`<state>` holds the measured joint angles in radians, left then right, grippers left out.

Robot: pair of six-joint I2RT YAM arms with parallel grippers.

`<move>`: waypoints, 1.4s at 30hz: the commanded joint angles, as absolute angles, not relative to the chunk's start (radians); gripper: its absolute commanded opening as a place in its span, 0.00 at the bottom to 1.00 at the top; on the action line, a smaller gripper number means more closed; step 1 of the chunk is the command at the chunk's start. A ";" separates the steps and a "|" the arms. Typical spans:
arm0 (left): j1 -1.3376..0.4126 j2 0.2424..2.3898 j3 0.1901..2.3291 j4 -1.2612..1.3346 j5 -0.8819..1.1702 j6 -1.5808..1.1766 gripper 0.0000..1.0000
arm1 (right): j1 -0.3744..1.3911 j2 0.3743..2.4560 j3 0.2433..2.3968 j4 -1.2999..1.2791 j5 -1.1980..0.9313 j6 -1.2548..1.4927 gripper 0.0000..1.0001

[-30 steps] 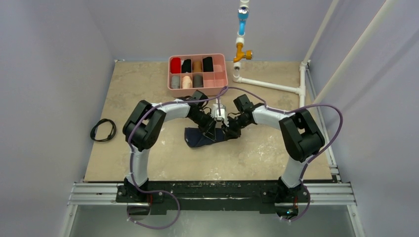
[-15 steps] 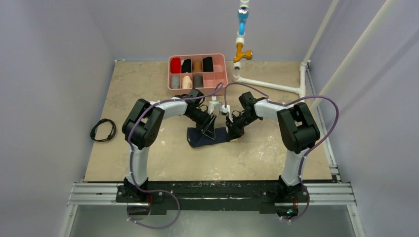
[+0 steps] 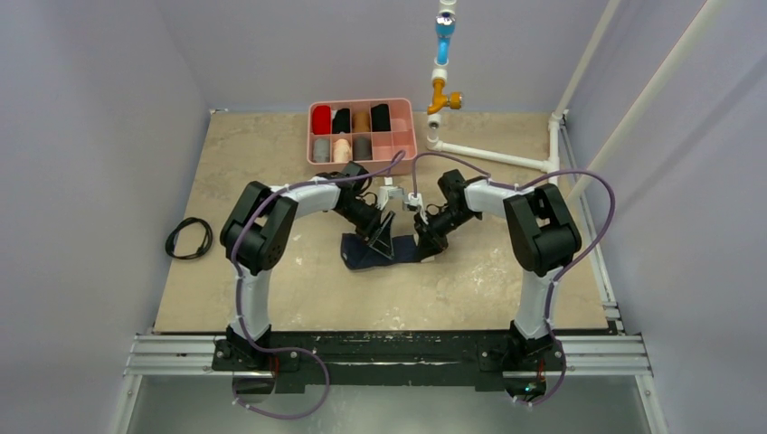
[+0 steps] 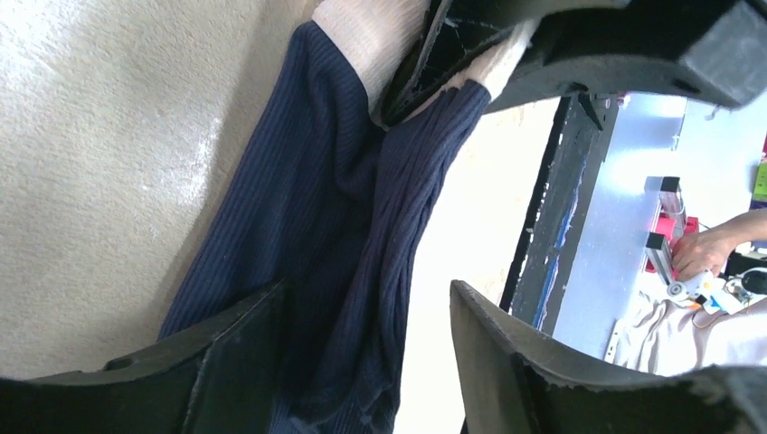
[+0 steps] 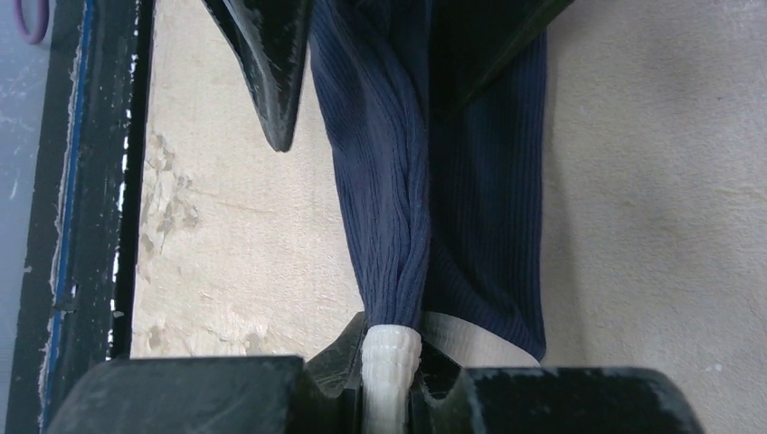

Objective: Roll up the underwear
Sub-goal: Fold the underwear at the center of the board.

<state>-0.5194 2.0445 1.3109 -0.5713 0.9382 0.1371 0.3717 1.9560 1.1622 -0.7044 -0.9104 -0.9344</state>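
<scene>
Underwear bunched into a strip, right side pinching the band

So the underwear (image 3: pixel 384 252) is lying on the table (image 3: pixel 271 181), on the arm-base side of the pink tray (image 3: pixel 405 145) and apart from it, roughly under the tray's right half. It's gathered into a long narrow strip instead of lying flat; from the top camera the long axis runs more or less left to right, parallel to the tray's long front wall, maybe a touch tilted. The cream band (image 5: pixel 391 357) end points toward the right arm and the plain navy end trails off to the left, past the tray's middle.

The right gripper (image 5: pixel 391 372) has its jaws squeezed tight on that cream band, with ribbed fabric puckering out between them; the navy part fans away from it in a couple of lengthwise folds. The left gripper (image 4: pixel 362 303) is spread wide over the middle of the strip, one finger on each side of the main fold; can't tell if it's actually pressing the cloth.

There's also a black cable (image 3: pixel 188 238) well off to the left of the tray
</scene>
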 commanded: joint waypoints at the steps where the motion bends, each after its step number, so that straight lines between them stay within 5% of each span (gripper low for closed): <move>1: -0.530 1.971 1.279 -0.590 0.976 0.225 0.65 | 0.331 2.009 1.183 -0.761 -0.842 -0.897 0.03; 10: -0.528 1.936 1.223 -0.532 0.939 0.181 0.67 | 0.305 2.057 1.225 -0.825 -0.886 -0.926 0.02; 15: -0.530 1.937 1.221 -0.531 0.900 0.161 0.57 | 0.300 2.062 1.229 -0.836 -0.885 -0.931 0.02; 24: -0.529 1.975 1.282 -0.613 0.843 0.188 0.00 | 0.299 2.071 1.241 -0.881 -0.849 -0.979 0.04; 42: -0.531 2.090 1.463 -0.798 0.730 0.243 0.03 | 0.298 2.110 1.282 -0.911 -0.810 -0.952 0.20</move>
